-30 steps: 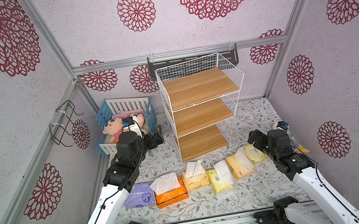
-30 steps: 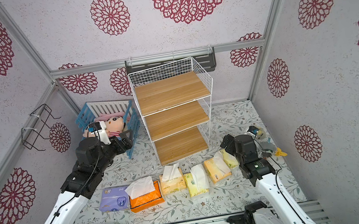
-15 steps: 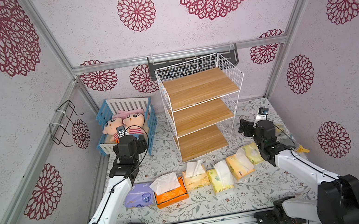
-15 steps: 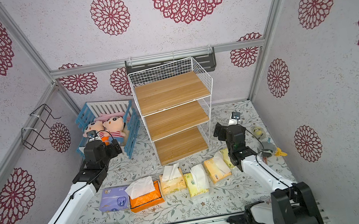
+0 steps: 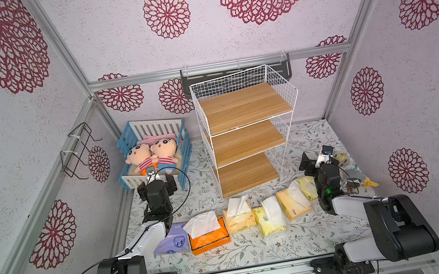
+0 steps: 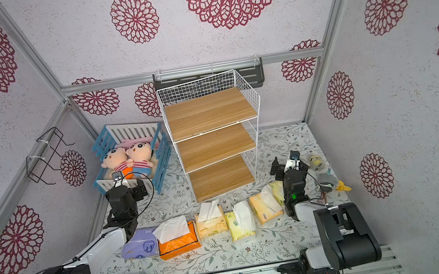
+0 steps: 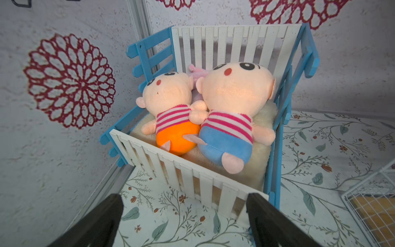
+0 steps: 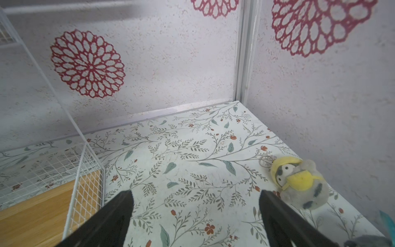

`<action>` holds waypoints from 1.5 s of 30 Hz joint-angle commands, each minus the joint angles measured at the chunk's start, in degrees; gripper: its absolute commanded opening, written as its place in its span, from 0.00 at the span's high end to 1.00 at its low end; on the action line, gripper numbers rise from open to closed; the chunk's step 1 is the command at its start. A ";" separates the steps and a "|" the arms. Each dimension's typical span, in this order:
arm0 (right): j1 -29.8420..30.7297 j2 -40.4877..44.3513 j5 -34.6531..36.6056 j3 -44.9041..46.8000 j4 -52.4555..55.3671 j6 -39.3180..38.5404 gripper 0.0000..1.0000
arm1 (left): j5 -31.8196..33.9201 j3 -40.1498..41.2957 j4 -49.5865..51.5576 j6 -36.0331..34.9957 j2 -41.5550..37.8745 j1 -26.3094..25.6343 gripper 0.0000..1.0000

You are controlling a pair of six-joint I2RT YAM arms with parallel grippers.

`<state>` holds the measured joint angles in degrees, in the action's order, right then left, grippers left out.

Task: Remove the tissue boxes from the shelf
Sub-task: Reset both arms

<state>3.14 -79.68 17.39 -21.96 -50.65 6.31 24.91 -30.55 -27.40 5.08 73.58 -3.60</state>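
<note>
The shelf point(image 5: 245, 136), white wire with three wooden boards, stands at the back middle, and its boards are bare in both top views. Several tissue boxes lie in a row on the floor in front of it: lavender point(image 5: 170, 240), orange point(image 5: 208, 236), cream point(image 5: 238, 218), yellow-green point(image 5: 269, 220) and two yellow ones point(image 5: 293, 203) further right. My left gripper point(image 5: 156, 185) point(image 7: 183, 198) is open and empty, low in front of the crate. My right gripper point(image 5: 317, 159) point(image 8: 195, 194) is open and empty over bare floor, right of the shelf.
A blue-and-white crate point(image 5: 181, 164) with two plush dolls point(image 7: 203, 111) sits left of the shelf. A small plush penguin point(image 8: 299, 181) and a grey toy point(image 5: 353, 179) lie by the right wall. Black racks hang on the left wall point(image 5: 77, 151) and back wall point(image 5: 234, 67).
Both arms have dropped from a raised, stretched-out pose and still reach forward. Both grippers stayed open. The tissue boxes have not moved.
</note>
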 commanded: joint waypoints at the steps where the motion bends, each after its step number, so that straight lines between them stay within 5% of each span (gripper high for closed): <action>1: 0.01 -0.32 -1.35 0.27 -11.28 -2.41 0.01 | -2.05 1.77 -8.96 -1.13 1.44 1.94 0.03; 13: 4.05 0.76 6.05 -1.49 -1.36 -5.70 0.01 | -8.05 1.07 -13.82 -0.05 5.25 7.55 0.03; 20: 5.65 -6.20 5.64 9.67 -26.07 -7.83 0.01 | -9.80 2.84 -12.64 0.19 2.94 7.81 0.03; 26: 4.05 -5.71 1.39 11.11 -26.94 -6.38 0.01 | -10.98 2.60 -12.45 -0.33 3.17 8.07 0.03; 28: 3.22 -9.83 -1.41 13.50 -36.04 -7.26 0.01 | -11.36 3.24 -12.33 -0.65 2.53 8.17 0.03; 38: 1.79 -8.54 -5.23 11.50 -29.82 -6.42 0.01 | -13.60 5.52 -9.26 0.73 0.23 8.09 0.03; 45: 1.79 -8.48 -2.99 11.89 -30.42 -5.47 0.01 | -9.30 12.23 -28.89 -0.01 9.48 7.19 0.03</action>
<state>5.10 -88.40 13.85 -9.50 -78.50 0.23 14.70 -18.85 -47.99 5.37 79.33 3.73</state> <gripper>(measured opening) 0.990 0.971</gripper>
